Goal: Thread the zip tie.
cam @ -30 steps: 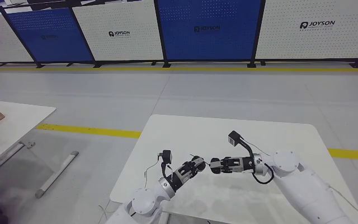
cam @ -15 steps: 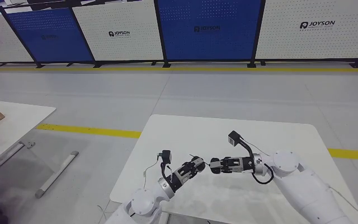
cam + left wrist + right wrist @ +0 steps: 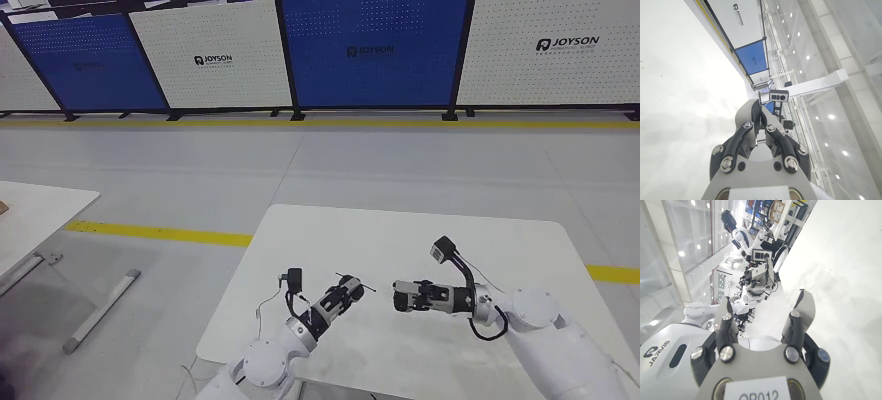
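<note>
A thin black zip tie sticks out of my left gripper, which is held low over the near part of the white table. In the left wrist view the left gripper is shut on the tie, and a short dark end of the zip tie pokes past the fingertips. My right gripper is to the right of it, facing it across a small gap. In the right wrist view the right gripper stands open with nothing between its fingers, and the left gripper shows farther off.
The table's left edge runs close to the left arm. A second white table stands off to the left across the floor. Blue and white panels line the back.
My right gripper has drawn back to the right, away from the left gripper, leaving a gap where the two nearly met. The left arm and the zip tie have kept their place.
</note>
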`<state>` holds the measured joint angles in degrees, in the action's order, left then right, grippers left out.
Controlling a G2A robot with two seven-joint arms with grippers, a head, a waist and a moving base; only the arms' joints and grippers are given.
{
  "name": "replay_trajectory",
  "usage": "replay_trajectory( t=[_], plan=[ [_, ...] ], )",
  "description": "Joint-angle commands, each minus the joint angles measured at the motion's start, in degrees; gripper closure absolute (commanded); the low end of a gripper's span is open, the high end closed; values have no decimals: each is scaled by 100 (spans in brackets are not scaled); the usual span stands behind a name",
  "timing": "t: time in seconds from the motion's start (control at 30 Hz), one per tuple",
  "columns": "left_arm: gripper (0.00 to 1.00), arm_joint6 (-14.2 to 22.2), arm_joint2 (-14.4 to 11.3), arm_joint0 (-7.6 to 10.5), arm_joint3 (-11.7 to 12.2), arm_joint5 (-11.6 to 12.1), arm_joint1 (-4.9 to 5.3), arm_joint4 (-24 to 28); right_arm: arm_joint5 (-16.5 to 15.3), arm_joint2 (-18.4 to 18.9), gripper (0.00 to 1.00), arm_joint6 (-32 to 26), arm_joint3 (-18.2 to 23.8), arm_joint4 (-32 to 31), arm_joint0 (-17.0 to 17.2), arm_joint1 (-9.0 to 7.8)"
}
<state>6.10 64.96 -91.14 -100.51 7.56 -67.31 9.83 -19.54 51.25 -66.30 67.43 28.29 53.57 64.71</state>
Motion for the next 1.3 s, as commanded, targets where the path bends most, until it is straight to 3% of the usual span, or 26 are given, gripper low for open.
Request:
replay_trajectory(
  t=[0.0,0.53,0.63,0.83,1.17,1.27],
  plan=[
    [100,-272,-75,51,46,-54,-24,-171,6,232,0,101,307,-226,224,-82],
    [100,-309,-88,114,151,-108,-40,-163,6,232,0,101,307,-226,224,-82],
    [100,-39,73,102,226,-106,-7,-77,6,317,0,162,322,-113,318,-96],
    [100,854,463,26,299,-271,106,-31,6,943,0,-685,250,537,626,-206],
    [100,925,469,22,296,-327,105,125,6,1001,0,-754,210,566,633,-201],
    [100,981,433,72,292,-370,85,432,6,1001,0,-754,210,566,633,-201]
  ],
)
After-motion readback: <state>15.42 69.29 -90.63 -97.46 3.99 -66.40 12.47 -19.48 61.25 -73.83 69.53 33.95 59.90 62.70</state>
